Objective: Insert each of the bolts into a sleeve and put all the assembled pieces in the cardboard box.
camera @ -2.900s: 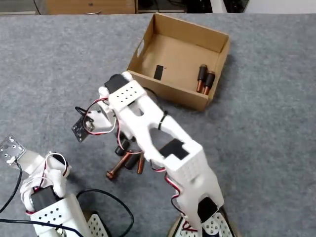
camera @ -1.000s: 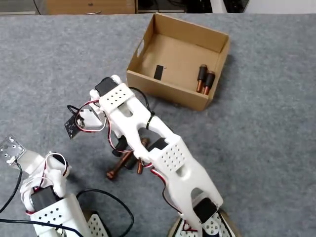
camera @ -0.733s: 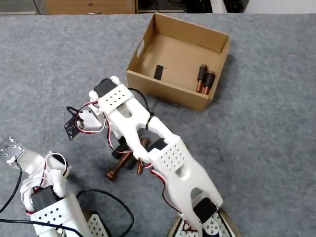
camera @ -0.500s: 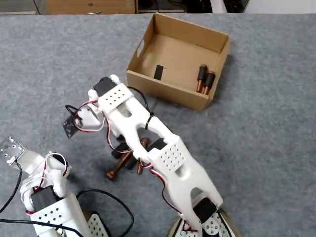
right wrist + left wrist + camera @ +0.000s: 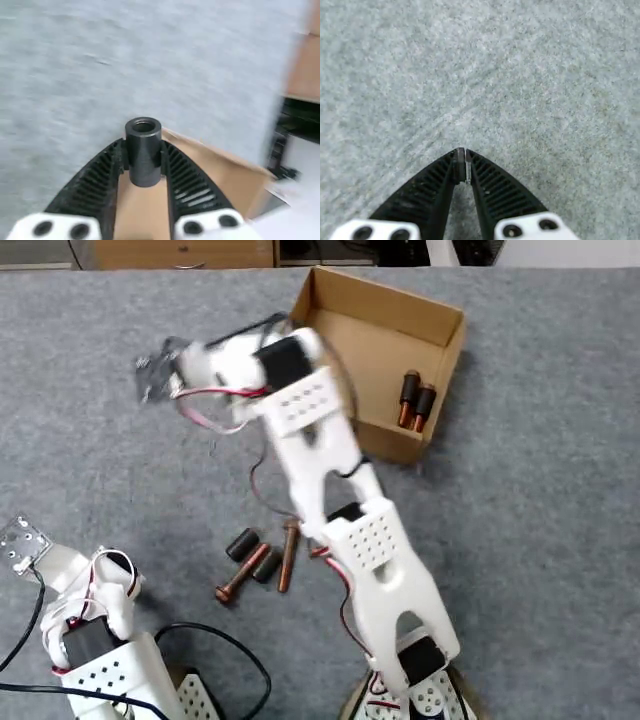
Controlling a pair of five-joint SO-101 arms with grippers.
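My right gripper is shut on a black sleeve, held upright between its fingers over the cardboard box. In the high view the right arm is raised above the near-left wall of the box. Two assembled pieces lie inside against the right wall. On the carpet lie three copper bolts and two black sleeves. My left gripper is shut on nothing above bare carpet, and its arm sits at the near left.
Grey carpet covers the table. A black cable loops beside the left arm's base. A wooden cabinet runs along the far edge.
The right arm has risen off the pile of bolts and swung up toward the box with a sleeve, uncovering the loose bolts and sleeves. The left arm has not moved.
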